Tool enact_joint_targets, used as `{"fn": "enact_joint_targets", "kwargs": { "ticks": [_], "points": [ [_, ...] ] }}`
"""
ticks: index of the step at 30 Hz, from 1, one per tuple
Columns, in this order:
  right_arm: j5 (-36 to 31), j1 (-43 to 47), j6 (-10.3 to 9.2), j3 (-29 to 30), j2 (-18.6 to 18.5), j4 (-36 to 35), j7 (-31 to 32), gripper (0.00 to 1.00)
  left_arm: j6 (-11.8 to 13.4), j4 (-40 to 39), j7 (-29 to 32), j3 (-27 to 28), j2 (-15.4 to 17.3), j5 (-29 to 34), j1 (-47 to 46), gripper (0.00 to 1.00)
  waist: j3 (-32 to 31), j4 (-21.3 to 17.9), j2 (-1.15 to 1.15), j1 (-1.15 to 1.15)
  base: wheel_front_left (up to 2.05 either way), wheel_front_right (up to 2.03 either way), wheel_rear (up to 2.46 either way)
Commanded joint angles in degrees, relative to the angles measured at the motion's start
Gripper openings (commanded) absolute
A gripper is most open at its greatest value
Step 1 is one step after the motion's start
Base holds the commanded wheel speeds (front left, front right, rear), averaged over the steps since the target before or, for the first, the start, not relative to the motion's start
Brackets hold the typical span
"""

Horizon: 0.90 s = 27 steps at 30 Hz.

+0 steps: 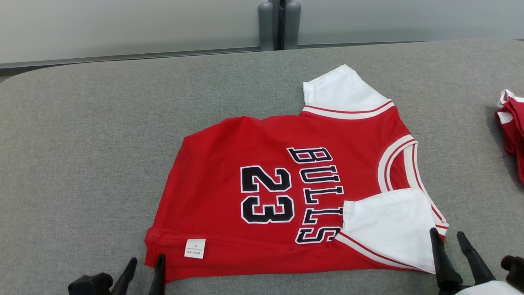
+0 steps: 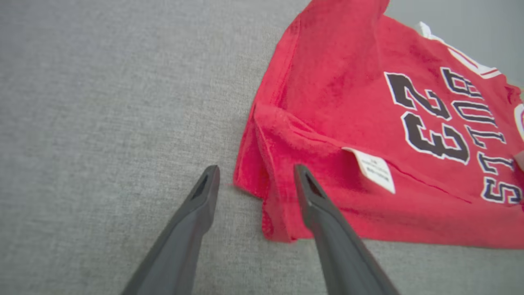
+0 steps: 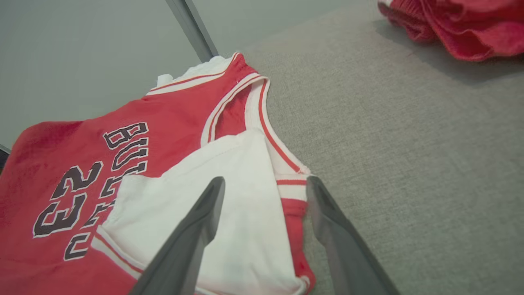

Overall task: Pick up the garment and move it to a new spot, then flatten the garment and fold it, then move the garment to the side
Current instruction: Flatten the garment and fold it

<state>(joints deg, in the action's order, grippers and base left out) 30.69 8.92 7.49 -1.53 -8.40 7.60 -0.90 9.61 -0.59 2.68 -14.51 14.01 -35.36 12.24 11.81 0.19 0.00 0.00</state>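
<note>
The garment [image 1: 262,180] is a red jersey with white sleeves and black "BULLS 23" lettering, lying on the grey table [image 1: 82,164] with its near edge folded up over itself. The near sleeve [image 1: 389,225] lies folded onto the front. My left gripper [image 1: 147,264] is open at the garment's near left corner [image 2: 262,196], one finger over the fabric and one over the table. My right gripper [image 1: 448,239] is open at the near right corner, its fingers [image 3: 204,213] straddling the white sleeve [image 3: 229,213] and shoulder edge. Nothing is held.
A second red and white piece of clothing [image 1: 511,127] lies bunched at the table's right edge, also in the right wrist view [image 3: 458,24]. A pale wall with a grey post [image 1: 279,24] runs behind the table's far edge.
</note>
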Motion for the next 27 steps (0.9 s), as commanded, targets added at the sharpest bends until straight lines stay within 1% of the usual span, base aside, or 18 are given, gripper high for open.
{"fn": "enact_joint_targets", "kwargs": {
  "ticks": [1, 7, 12, 16, 20, 27],
  "points": [
    [-1.7, -1.4, 0.0, 0.1, -0.5, -0.9, -1.4, 1.0, 0.3, 0.5, -2.1, 0.4, -0.1, 1.3, -2.2, 1.0, -0.2, -0.2, 0.0, 0.0, 0.0, 0.0, 0.0],
    [-8.8, -4.5, 0.0, 0.4, -0.8, -6.8, -5.8, 1.0, 1.4, 0.0, -11.2, 0.7, -0.9, 6.4, -6.6, 1.0, -0.6, -0.5, 0.0, 0.0, 0.0, 0.0, 0.0],
    [-13.7, -6.2, 0.0, -0.1, -1.3, -12.5, -5.4, 1.0, 2.6, -1.7, -15.1, 1.5, 0.2, 10.1, -10.1, 1.0, -1.1, -0.9, 0.0, 0.0, 0.0, 0.0, 0.0],
    [-15.4, -6.5, 0.0, -0.4, -1.3, -15.2, -3.7, 1.0, 3.4, -2.5, -15.7, 1.5, 0.7, 11.9, -10.9, 1.0, -1.4, -1.0, 0.0, 0.0, 0.0, 0.0, 0.0],
    [-15.0, -5.7, 0.0, -1.0, -0.6, -16.0, -2.7, 1.0, 4.0, -2.7, -15.2, 1.0, 0.4, 12.1, -10.1, 1.0, -1.5, -0.8, 0.0, 0.0, 0.0, 0.0, 0.0],
    [-14.0, -5.5, 0.0, -1.3, -0.2, -15.5, -2.5, 1.0, 3.7, -2.1, -14.4, 0.3, 0.2, 11.3, -10.1, 1.0, -1.0, -0.5, 0.0, 0.0, 0.0, 0.0, 0.0]
  ]
}}
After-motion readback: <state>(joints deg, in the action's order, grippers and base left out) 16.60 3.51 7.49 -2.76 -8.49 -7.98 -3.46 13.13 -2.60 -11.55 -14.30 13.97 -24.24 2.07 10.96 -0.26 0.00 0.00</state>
